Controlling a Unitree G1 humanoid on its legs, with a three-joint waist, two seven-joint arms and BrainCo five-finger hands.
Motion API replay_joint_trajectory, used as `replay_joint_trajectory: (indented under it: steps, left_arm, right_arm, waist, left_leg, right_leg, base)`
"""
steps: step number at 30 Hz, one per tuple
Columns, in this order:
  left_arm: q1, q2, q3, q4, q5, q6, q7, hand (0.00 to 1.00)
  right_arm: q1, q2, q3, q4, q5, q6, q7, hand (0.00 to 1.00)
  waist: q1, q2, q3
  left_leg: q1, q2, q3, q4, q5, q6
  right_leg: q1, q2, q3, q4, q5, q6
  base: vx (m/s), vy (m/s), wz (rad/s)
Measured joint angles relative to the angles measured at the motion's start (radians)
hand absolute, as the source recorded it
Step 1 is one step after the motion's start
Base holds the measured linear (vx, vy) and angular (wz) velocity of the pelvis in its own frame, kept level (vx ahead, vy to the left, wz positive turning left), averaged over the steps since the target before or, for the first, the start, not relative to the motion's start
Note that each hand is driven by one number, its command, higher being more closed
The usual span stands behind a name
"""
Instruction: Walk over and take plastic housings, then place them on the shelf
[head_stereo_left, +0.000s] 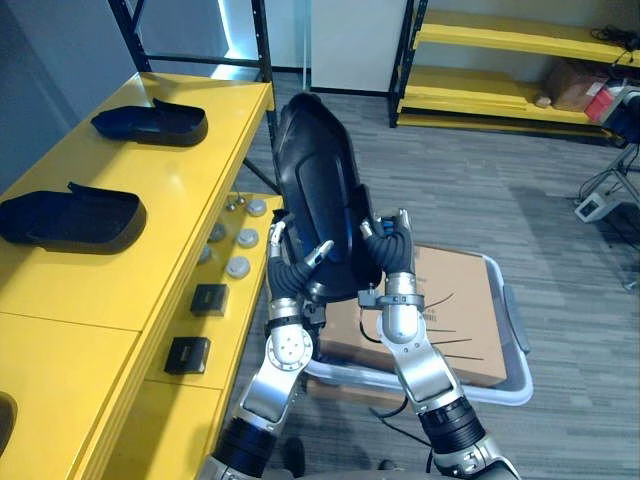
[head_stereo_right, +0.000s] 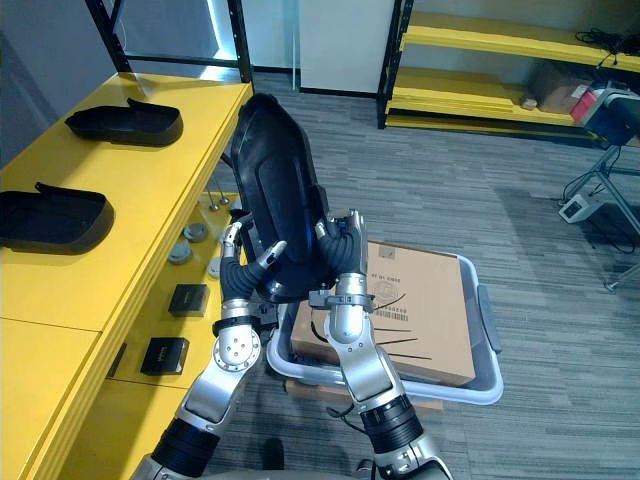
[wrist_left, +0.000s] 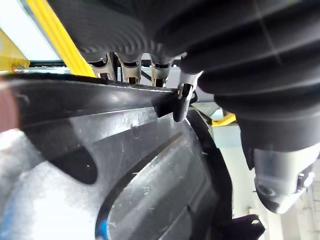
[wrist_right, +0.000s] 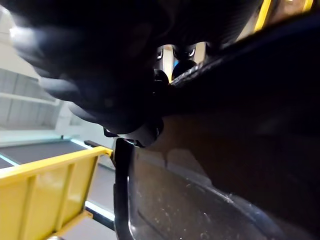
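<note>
Gripping the black housing (head_stereo_left: 318, 190) upright in mid-air beside the yellow shelf (head_stereo_left: 190, 190), left hand (head_stereo_left: 290, 265) and right hand (head_stereo_left: 392, 255) curl round its lower edges; far housing (head_stereo_left: 150, 122) and near housing (head_stereo_left: 70, 220) already lie shelved, so setting this one down seems to be what is left.

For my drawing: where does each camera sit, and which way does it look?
Left eye view: head, looking down at black housing held by left hand and right hand; both arms show.
Right eye view: beside it, same scene.
Left wrist view: left wrist, along fingers hooked over housing's edge.
Right wrist view: right wrist, close against housing.
All share the housing.
</note>
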Motion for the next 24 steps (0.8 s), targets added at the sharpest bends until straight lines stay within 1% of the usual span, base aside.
replay_joint_trajectory:
  steps: [2, 4, 6, 9, 11, 13, 17, 21, 24]
  left_arm:
    - [0.008, 0.0, 0.0, -0.015, -0.003, -0.001, -0.011, 0.0]
    - [0.026, 0.001, -0.003, -0.045, -0.022, -0.014, -0.047, 0.0]
    - [0.042, 0.001, -0.012, -0.069, -0.053, -0.045, -0.098, 0.0]
    - [0.045, 0.003, -0.044, -0.09, -0.09, -0.075, -0.156, 0.0]
    - [0.061, 0.003, -0.065, -0.119, -0.11, -0.092, -0.175, 0.0]
    - [0.072, 0.003, -0.083, -0.137, -0.124, -0.095, -0.176, 0.0]
    - [0.085, 0.004, -0.078, -0.147, -0.123, -0.095, -0.167, 0.0]
    - [0.099, 0.002, -0.027, -0.149, -0.113, -0.091, -0.133, 0.0]
    - [0.125, 0.001, 0.006, -0.149, -0.098, -0.072, -0.104, 0.0]
  right_arm:
    - [0.0, 0.0, -0.009, 0.013, 0.007, 0.0, 0.0, 1.0]
    - [0.0, 0.001, -0.033, 0.04, 0.019, -0.001, 0.001, 1.0]
    - [-0.002, 0.0, -0.066, 0.084, 0.043, 0.001, 0.001, 1.0]
    - [-0.005, -0.007, -0.095, 0.132, 0.069, 0.004, 0.001, 1.0]
    - [-0.01, -0.016, -0.1, 0.156, 0.08, 0.005, 0.002, 1.0]
    - [-0.012, -0.019, -0.106, 0.164, 0.082, 0.006, 0.001, 1.0]
    - [-0.027, -0.027, -0.116, 0.164, 0.084, 0.006, 0.001, 1.0]
    - [-0.031, -0.026, -0.118, 0.157, 0.083, 0.005, 0.001, 1.0]
    - [-0.031, -0.024, -0.123, 0.131, 0.082, 0.004, 0.002, 1.0]
  waist:
    - [0.0, 0.0, 0.0]
    - [0.001, 0.0, 0.0]
    - [0.001, 0.0, 0.0]
    - [0.006, 0.001, -0.001]
    - [0.006, 0.002, -0.001]
    - [0.005, 0.007, -0.005]
    - [0.006, 0.026, -0.02]
    - [0.004, 0.028, -0.023]
    - [0.004, 0.028, -0.023]
  left_leg:
    - [-0.002, -0.001, -0.005, 0.0, 0.0, 0.0]
    - [-0.003, -0.002, -0.01, 0.0, 0.001, 0.001]
    - [-0.007, -0.003, -0.024, 0.0, 0.006, 0.002]
    - [-0.009, -0.003, -0.03, 0.001, 0.008, 0.002]
    - [-0.009, -0.003, -0.031, 0.001, 0.008, 0.002]
    - [-0.009, -0.003, -0.031, 0.001, 0.008, 0.002]
    - [-0.009, 0.0, -0.031, 0.0, 0.008, 0.001]
    - [-0.009, 0.004, -0.031, 0.0, 0.01, -0.001]
    - [-0.009, 0.006, -0.03, 0.0, 0.01, -0.002]
  right_leg:
    - [0.0, 0.0, -0.004, 0.0, 0.0, -0.001]
    - [0.001, 0.0, -0.009, 0.0, -0.001, -0.001]
    - [0.006, 0.0, -0.025, 0.0, -0.002, 0.001]
    - [0.007, 0.001, -0.031, -0.001, -0.002, 0.002]
    - [0.007, 0.001, -0.031, -0.001, -0.002, 0.002]
    - [0.007, 0.001, -0.03, -0.002, -0.002, 0.002]
    - [0.007, 0.003, -0.029, -0.002, -0.002, 0.002]
    - [0.007, 0.008, -0.028, -0.002, -0.001, 0.001]
    - [0.007, 0.009, -0.027, -0.002, -0.001, 0.001]
  base:
    - [0.0, 0.01, 0.08]
    - [0.02, 0.006, 0.08]
    - [0.03, 0.001, 0.18]
    - [0.02, -0.003, 0.09]
    - [0.0, 0.0, 0.0]
    - [0.0, 0.0, 0.0]
    - [0.0, 0.0, 0.0]
    - [0.0, 0.0, 0.0]
    - [0.0, 0.0, 0.0]
